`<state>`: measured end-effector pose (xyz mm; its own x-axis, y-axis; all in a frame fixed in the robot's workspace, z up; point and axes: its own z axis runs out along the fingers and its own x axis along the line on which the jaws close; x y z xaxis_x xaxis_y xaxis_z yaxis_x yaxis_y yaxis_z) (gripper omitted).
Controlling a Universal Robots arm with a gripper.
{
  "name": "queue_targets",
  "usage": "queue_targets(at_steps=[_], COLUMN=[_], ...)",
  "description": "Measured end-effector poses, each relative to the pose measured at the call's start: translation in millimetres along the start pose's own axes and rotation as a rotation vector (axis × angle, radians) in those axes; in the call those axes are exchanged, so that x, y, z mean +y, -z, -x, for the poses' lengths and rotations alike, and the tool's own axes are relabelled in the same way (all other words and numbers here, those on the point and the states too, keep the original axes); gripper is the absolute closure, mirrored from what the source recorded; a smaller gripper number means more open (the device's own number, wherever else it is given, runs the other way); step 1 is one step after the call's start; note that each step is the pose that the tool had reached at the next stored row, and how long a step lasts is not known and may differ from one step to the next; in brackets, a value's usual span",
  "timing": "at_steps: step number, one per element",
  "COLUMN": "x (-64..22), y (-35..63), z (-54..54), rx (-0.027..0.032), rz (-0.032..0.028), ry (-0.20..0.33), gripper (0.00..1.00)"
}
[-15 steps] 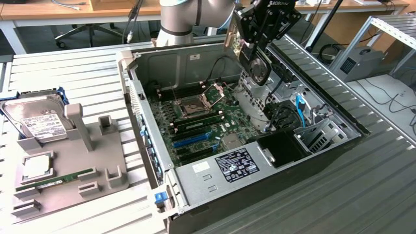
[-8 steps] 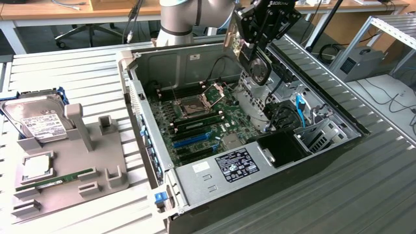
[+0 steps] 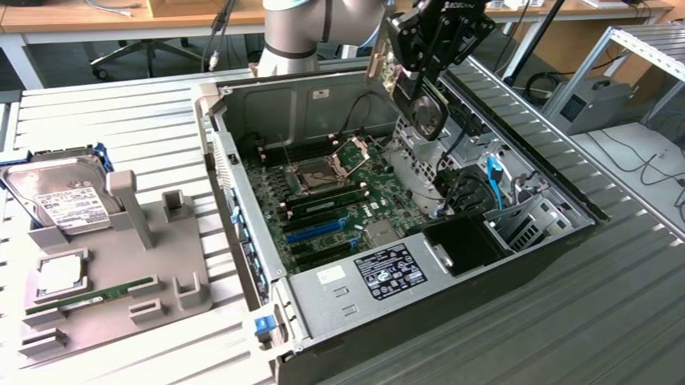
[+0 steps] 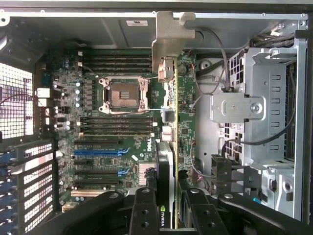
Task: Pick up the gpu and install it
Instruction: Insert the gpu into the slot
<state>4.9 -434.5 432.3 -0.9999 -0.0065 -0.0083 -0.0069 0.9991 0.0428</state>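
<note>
Grips the gpu (image 4: 165,161) with the tool (image 4: 168,215), fingers (image 4: 144,210) closed on its two faces. Holds it over the motherboard (image 4: 122,132) of the open computer case (image 3: 557,216) at mid-bench (image 3: 107,120), grey bracket (image 4: 168,44) at the end away from the tool. Leaves hard drive (image 3: 64,192) and RAM stick (image 3: 91,298) in the grey fixture (image 3: 160,265) by the bench's edge.

— Where's the exterior camera?
— High and set back, angled down on the open case (image 3: 289,104) and surface (image 3: 107,120).
— And the wrist one?
— Close, straight down past the gripper (image 4: 169,215) and its gpu (image 4: 165,164). Both share the motherboard (image 3: 321,188).
</note>
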Motion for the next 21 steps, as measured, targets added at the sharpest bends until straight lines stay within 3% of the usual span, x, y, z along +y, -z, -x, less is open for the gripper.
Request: queue_targets(at_steps=[21], x=[0.0], y=[-0.3], z=[0.0], rx=[0.0034], rz=[0.0007], ry=[0.079], gripper=[0.73])
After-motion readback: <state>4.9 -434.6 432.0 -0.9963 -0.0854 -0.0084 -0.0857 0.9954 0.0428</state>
